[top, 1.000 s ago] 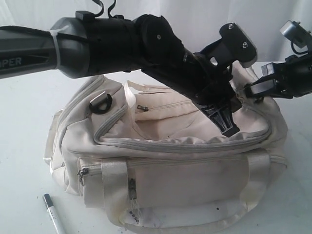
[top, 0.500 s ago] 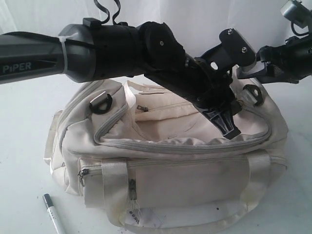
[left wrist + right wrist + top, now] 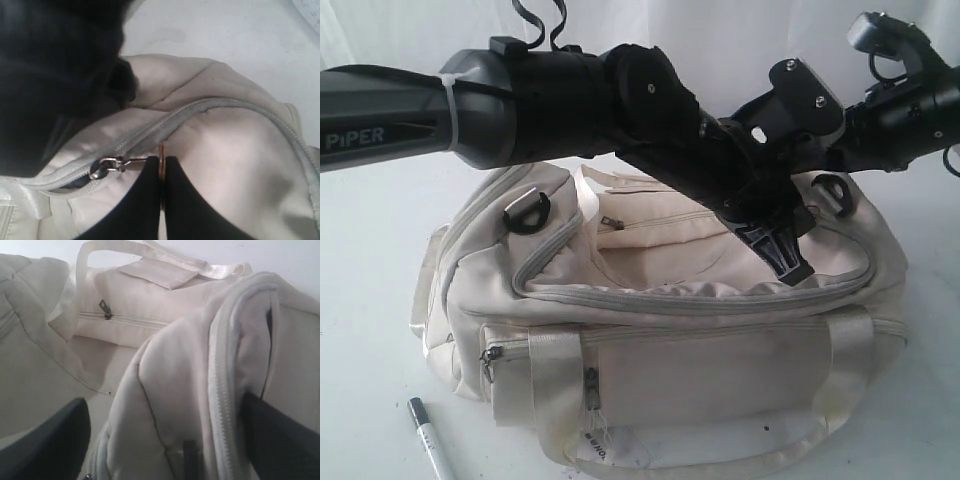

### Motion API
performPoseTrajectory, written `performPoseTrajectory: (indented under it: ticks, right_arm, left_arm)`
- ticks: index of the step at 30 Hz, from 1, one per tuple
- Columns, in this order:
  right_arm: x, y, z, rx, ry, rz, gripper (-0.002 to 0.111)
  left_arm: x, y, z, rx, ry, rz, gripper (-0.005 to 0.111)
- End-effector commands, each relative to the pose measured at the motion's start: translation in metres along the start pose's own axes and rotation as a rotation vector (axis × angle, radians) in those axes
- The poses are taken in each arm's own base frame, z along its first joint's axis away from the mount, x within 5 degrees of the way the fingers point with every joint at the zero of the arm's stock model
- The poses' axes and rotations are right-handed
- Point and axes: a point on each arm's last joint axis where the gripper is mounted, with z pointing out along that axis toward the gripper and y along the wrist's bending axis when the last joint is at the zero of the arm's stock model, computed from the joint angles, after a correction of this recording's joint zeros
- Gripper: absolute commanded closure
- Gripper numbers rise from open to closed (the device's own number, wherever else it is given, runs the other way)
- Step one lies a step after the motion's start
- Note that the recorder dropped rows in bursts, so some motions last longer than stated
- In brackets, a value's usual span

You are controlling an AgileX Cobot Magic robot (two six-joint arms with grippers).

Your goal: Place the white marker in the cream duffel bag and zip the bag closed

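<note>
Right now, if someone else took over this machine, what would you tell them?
The left gripper is shut on the zipper pull.
The right gripper is open, fingers either side of a fold of the bag.
The marker lies on the table, outside the bag.
Done: nothing finished.
Left: marker in, zip closed.

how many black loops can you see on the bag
2. One loop sits on top of the bag near its left end in the exterior view, the other near its right end. Others may be hidden.
</note>
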Motion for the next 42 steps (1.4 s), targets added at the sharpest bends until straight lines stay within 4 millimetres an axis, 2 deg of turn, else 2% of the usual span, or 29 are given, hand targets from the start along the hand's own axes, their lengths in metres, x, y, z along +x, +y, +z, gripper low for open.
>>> performPoseTrajectory:
  ticks: [1,10,12,15,21,28,37,42]
  right_arm:
    - [-0.001,0.001,0.008,0.006,0.015,-0.033,0.032]
    - [0.005,0.003,0.026,0.011,0.07,-0.069,0.033]
    - [0.005,0.001,0.028,0.014,0.073,-0.063,0.037]
    - [0.005,0.0,0.029,0.022,0.069,-0.055,0.055]
    - [0.005,-0.001,0.029,0.026,0.066,-0.044,0.108]
    - [0.003,-0.004,0.029,0.061,0.041,-0.037,0.108]
    - [0.002,-0.006,0.029,0.081,0.03,-0.025,0.108]
    - [0.002,-0.006,0.029,0.082,0.031,-0.025,0.108]
  left_arm:
    - [0.0,-0.001,-0.001,0.017,0.001,-0.027,0.107]
    - [0.0,-0.001,-0.001,0.017,0.001,-0.027,0.107]
    - [0.0,-0.001,-0.001,0.017,0.001,-0.027,0.107]
    - [0.0,-0.001,-0.001,0.017,0.001,-0.027,0.107]
    - [0.0,-0.001,-0.001,0.017,0.001,-0.027,0.107]
    - [-0.006,-0.004,-0.006,0.042,-0.029,-0.062,0.107]
    - [-0.031,-0.031,-0.017,0.139,-0.053,0.023,0.107]
    - [-0.038,-0.041,-0.02,0.194,-0.045,0.047,0.107]
